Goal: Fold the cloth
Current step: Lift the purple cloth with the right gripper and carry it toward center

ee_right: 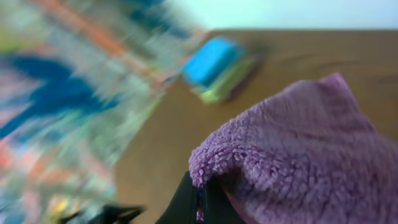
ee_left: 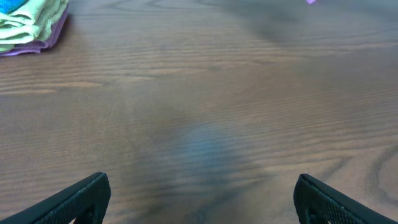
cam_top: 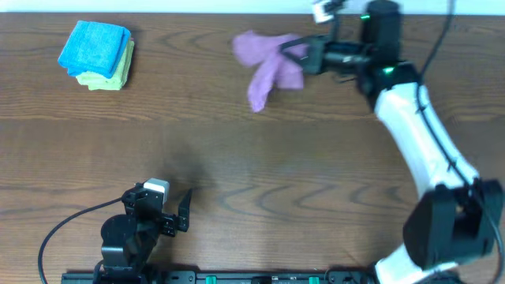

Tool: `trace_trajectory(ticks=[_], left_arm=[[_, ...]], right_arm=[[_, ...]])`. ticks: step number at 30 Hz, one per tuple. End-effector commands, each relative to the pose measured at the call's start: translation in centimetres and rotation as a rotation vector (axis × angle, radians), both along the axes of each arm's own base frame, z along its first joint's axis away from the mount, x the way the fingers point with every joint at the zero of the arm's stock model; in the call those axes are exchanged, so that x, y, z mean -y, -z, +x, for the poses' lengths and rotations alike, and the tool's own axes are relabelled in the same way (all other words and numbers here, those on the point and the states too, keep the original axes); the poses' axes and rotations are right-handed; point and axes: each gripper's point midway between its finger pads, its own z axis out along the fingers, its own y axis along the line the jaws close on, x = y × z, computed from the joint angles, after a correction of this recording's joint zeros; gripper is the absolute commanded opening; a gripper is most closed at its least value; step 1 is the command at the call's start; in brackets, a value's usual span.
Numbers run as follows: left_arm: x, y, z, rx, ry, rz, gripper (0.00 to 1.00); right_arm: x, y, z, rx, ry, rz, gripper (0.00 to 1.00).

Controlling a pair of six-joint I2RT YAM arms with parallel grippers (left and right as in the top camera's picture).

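Right tool (cam_top: 295, 54) pinches the cloth (cam_top: 267, 69) by one edge; its bunched length trails left over the surface (cam_top: 316, 158). Left tool (cam_top: 180, 213), open, sits well apart.

We take this for a robotics lab bench. A wood-grain worktop (cam_top: 237, 158) carries a left arm (cam_top: 130, 233) and a right arm (cam_top: 418, 126), both mounted on a black rail (cam_top: 237, 278) along its near edge. A black cable (cam_top: 64, 223) loops off the left arm, a plain pale wall (cam_top: 158, 6) runs behind the far edge, and folded cloths (cam_top: 96, 54) are stacked at the far left corner.
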Motion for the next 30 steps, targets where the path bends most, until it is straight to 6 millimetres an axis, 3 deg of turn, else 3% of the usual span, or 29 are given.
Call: trace_trajectory(ticks=[1, 4, 7, 11, 16, 18, 19, 20, 21, 25, 30], left_arm=[[-0.1, 0.6, 0.0, -0.01, -0.006, 0.0, 0.95], [-0.1, 0.6, 0.0, -0.01, -0.006, 0.0, 0.95], [-0.1, 0.6, 0.0, -0.01, -0.006, 0.0, 0.95], [-0.1, 0.6, 0.0, -0.01, -0.006, 0.0, 0.95], [-0.1, 0.6, 0.0, -0.01, -0.006, 0.0, 0.95], [-0.1, 0.6, 0.0, -0.01, -0.006, 0.0, 0.95], [-0.1, 0.6, 0.0, -0.01, -0.006, 0.0, 0.96], [-0.1, 0.6, 0.0, -0.01, -0.006, 0.0, 0.95], [-0.1, 0.6, 0.0, -0.01, -0.006, 0.0, 0.95], [-0.1, 0.6, 0.0, -0.01, -0.006, 0.0, 0.95], [-0.1, 0.6, 0.0, -0.01, -0.006, 0.0, 0.95]], right_arm=[[-4.0, -3.8, -5.2, 0.054, -0.142, 0.036, 0.01], [-6.5, -4.9, -8.3, 0.068, -0.184, 0.019, 0.01], [-7.1, -6.5, -9.9, 0.106, -0.183, 0.019, 0.01], [-6.2, -8.8, -10.3, 0.163, -0.129, 0.031, 0.01], [-4.6, -13.9, -11.2, 0.333, -0.096, 0.105, 0.01], [-3.9, -14.8, -11.4, 0.364, -0.075, 0.109, 0.01], [-3.4, -14.5, -10.9, 0.354, -0.044, 0.093, 0.01], [-2.7, -13.6, -10.0, 0.315, 0.008, 0.059, 0.22], [-1.9, -12.3, -9.1, 0.262, 0.067, 0.015, 0.99], [1.5, -6.4, -7.0, 0.081, 0.236, -0.187, 0.99], [5.0, -0.5, -6.9, 0.063, 0.302, -0.5, 0.99]])
